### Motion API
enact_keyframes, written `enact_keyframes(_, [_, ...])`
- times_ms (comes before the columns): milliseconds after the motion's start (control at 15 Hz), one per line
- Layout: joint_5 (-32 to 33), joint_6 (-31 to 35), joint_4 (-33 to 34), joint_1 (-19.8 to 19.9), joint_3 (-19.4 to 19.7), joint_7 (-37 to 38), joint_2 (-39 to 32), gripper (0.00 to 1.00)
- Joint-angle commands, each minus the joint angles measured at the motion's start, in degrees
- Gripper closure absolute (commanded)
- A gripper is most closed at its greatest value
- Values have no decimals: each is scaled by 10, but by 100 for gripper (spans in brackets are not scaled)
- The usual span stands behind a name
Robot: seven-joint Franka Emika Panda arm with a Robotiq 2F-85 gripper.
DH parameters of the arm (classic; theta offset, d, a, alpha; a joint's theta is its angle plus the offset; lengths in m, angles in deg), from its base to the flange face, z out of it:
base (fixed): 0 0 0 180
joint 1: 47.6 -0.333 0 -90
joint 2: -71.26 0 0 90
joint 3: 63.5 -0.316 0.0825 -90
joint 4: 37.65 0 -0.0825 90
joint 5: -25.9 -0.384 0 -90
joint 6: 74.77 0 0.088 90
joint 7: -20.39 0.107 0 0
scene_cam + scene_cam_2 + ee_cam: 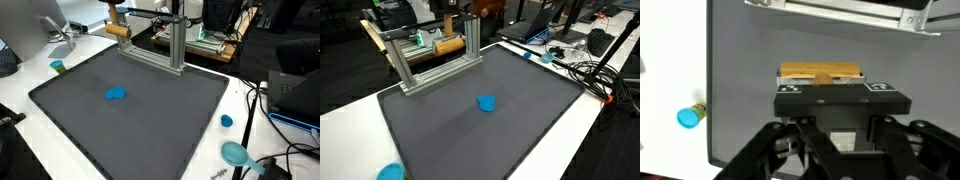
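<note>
Claw [822, 90] around roller [820, 72]; blue lump [116, 94], both exterior views

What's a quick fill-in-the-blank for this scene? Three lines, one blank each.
1. The gripper is shut on a ____ roller.
2. The small object lying mid-mat is coloured ____.
3. The dark mat lies on a ____ table.
Missing words: wooden; blue; white.
</note>
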Motion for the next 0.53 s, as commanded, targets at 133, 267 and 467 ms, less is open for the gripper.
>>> enact_keyframes(133, [0,23,-61,3,15,1,43,77])
enact_keyframes(267, [-36,8,-65,-3,13,23,48,77])
enact_keyframes(467, [-76,17,-75,-7,10,63,58,77])
